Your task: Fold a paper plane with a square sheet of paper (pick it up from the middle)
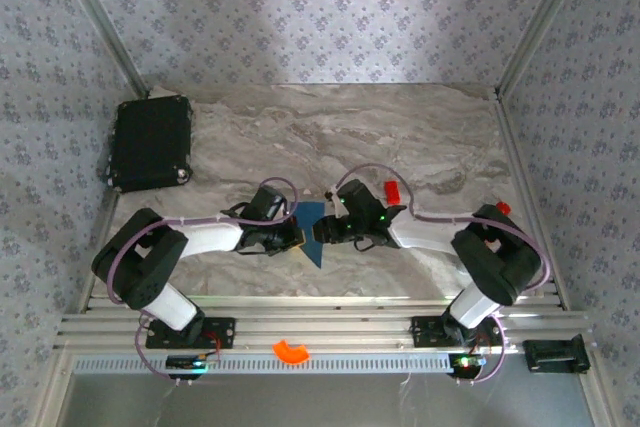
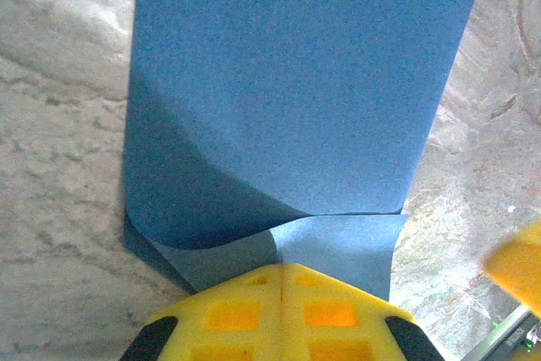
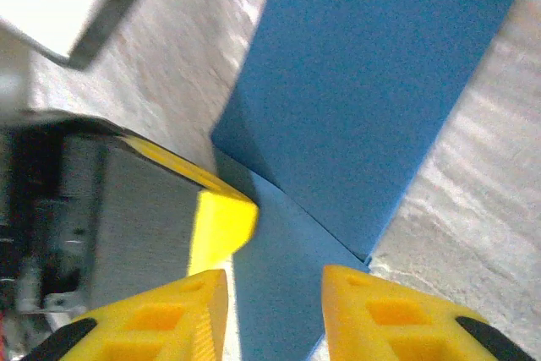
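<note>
left arm (image 1: 215, 237): shoulder raised at the near-left, elbow bent, white forearm reaching right toward the middle.
right arm (image 1: 430, 234): mirrors it from the near-right, forearm reaching left.
left gripper (image 2: 281, 281): yellow fingers pressed flat together, pinching the near edge of the paper (image 2: 296, 82).
right gripper (image 3: 275, 293): yellow fingers apart, nothing between them, poised above the paper.
spacing: the two grippers face each other, tips just beside one another.

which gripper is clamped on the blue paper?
The left gripper: its fingers meet on the square sheet of paper. The right gripper has its fingers apart over it.
</note>
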Tool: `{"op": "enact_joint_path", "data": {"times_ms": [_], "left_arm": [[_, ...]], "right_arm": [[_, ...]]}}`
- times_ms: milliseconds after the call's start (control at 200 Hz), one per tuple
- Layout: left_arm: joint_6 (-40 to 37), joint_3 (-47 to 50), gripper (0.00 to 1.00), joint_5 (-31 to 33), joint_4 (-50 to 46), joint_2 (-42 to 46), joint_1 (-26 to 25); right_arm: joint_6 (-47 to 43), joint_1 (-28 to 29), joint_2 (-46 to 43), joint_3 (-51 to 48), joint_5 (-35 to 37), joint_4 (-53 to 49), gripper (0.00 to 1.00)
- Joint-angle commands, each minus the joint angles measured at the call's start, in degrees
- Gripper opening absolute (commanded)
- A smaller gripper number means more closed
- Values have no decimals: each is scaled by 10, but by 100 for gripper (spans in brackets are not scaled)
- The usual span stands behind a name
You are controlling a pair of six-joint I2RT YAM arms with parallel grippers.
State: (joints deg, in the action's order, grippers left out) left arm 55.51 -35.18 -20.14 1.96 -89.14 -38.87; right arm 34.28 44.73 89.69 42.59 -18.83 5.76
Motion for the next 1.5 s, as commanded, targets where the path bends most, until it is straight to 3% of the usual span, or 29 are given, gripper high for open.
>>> {"op": "enact_joint_path", "data": {"times_ms": [0,120,260,375,640,954,1244,1494], "left_arm": [[-11,17,3,36,-37,-6,-4],[-10,18,2,35,-32,-8,-4],[-9,19,2,36,-31,-7,-3],[-8,19,2,36,-31,-8,-4],[-8,19,3,38,-32,-9,-4],[-8,24,3,42,-32,-9,-4],[-11,25,2,43,-35,-7,-3],[-11,23,2,43,-35,-8,-4]], "right_arm": [[33,-1,-23,12,-8,-26,39],[58,14,-1,29,-67,-36,30],[72,44,23,42,-52,-47,14],[89,52,54,45,-52,-39,7],[92,67,82,34,-43,-64,6],[103,84,32,-33,-32,-75,7],[95,91,-17,4,-14,-104,7],[87,91,70,65,-24,-92,8]]}}
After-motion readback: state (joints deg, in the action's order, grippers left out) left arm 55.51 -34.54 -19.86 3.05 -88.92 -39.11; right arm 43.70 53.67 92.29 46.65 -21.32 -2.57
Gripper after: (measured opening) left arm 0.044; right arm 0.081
